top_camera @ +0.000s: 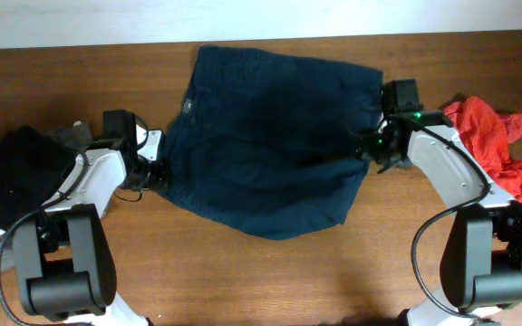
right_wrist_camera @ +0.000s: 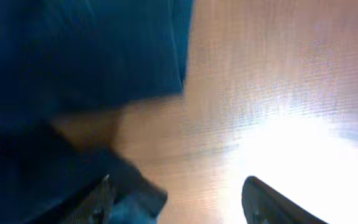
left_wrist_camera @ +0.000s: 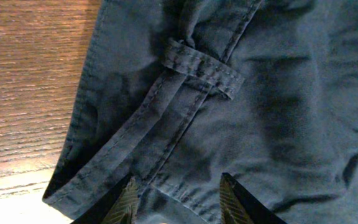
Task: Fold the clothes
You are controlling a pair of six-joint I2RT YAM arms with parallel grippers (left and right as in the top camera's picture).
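Note:
A dark navy pair of shorts [top_camera: 270, 145] lies spread on the wooden table, waistband toward the left. My left gripper [top_camera: 155, 169] is at its left edge. In the left wrist view its fingers [left_wrist_camera: 176, 200] are open over the waistband hem, just below a belt loop [left_wrist_camera: 201, 67]. My right gripper [top_camera: 371, 150] is at the garment's right edge. In the blurred right wrist view its fingers [right_wrist_camera: 179, 202] are open, with a corner of the navy cloth [right_wrist_camera: 73, 74] by the left finger and bare table between them.
A red garment [top_camera: 497, 145] lies crumpled at the right edge by the right arm. A black garment [top_camera: 16, 172] lies heaped at the left edge. The wooden table [top_camera: 270, 281] shows in front of the shorts.

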